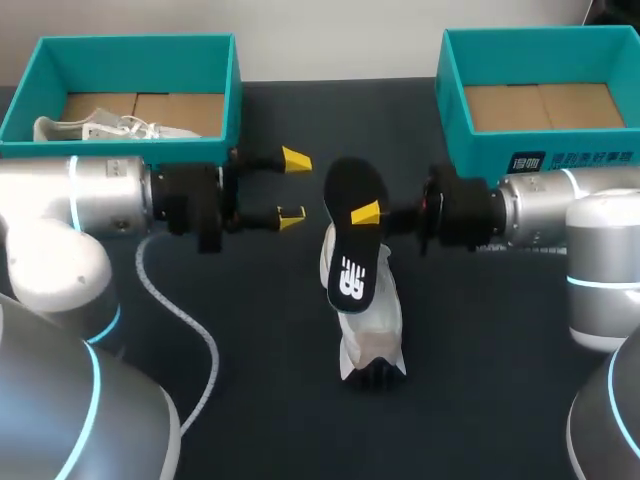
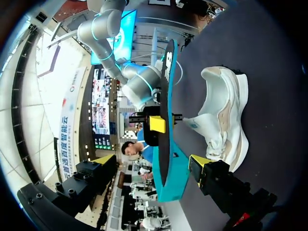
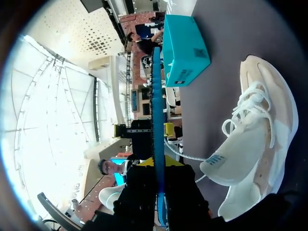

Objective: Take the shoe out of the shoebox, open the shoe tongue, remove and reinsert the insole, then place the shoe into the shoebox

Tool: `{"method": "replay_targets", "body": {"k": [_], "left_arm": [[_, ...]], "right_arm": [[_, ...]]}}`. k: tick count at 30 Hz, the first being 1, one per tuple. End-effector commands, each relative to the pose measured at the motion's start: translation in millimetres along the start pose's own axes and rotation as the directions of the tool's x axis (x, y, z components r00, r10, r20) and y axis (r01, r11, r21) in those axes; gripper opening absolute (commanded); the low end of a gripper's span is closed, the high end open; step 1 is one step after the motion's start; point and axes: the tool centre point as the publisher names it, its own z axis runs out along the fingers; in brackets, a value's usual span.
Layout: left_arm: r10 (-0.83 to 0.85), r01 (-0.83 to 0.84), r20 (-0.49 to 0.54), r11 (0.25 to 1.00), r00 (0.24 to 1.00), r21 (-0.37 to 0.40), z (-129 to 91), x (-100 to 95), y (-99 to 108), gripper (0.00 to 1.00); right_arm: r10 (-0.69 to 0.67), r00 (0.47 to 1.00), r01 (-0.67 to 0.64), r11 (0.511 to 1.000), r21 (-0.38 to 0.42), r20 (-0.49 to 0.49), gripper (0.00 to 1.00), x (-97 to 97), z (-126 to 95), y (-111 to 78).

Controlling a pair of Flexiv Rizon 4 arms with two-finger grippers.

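Right pincer [image 1: 362, 215] grips one insole [image 1: 352, 272]; two shoes [image 1: 372, 320] [image 1: 110, 128], two shoeboxes [image 1: 130, 42] [image 1: 540, 34].

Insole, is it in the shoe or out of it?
Out: the right gripper holds the insole upright, apart from the white shoe.

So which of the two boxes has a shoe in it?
The teal box on the robot's left side: a white shoe lies inside it. The box on the right shows only its bare cardboard floor.

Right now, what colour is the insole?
The insole is black with a white mark near one end; head view shows it best.
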Motion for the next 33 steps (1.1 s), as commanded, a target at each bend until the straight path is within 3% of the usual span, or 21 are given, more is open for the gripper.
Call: {"method": "replay_targets", "body": {"k": [1,5,12,18,33], "left_arm": [[0.028,-0.027,0.049,0.999,0.998,-0.017,11,15.7,-2,1.00],[0.008,-0.007,0.079,1.000,0.997,-0.012,18,21.7,-4,1.00],[-0.016,0.014,0.123,1.000,0.992,0.014,30,20.9,-5,0.48],[-0.029,0.027,0.125,0.999,0.992,0.020,40,20.6,-6,0.46],[-0.063,0.061,0.109,0.998,0.992,0.018,61,25.6,-11,0.31]], "right_arm": [[-0.001,1.000,0.001,1.000,-0.005,-0.005,0.00,-1.0,4,-1.3],[-0.006,1.000,0.006,1.000,0.002,-0.010,0.00,-1.6,8,1.4],[-0.012,1.000,0.013,1.000,0.017,-0.018,0.00,-3.5,10,3.5],[-0.017,1.000,0.018,1.000,0.022,-0.017,0.00,-4.4,11,5.0],[-0.020,1.000,0.021,0.999,0.031,-0.020,0.00,-6.9,11,4.9]]}}
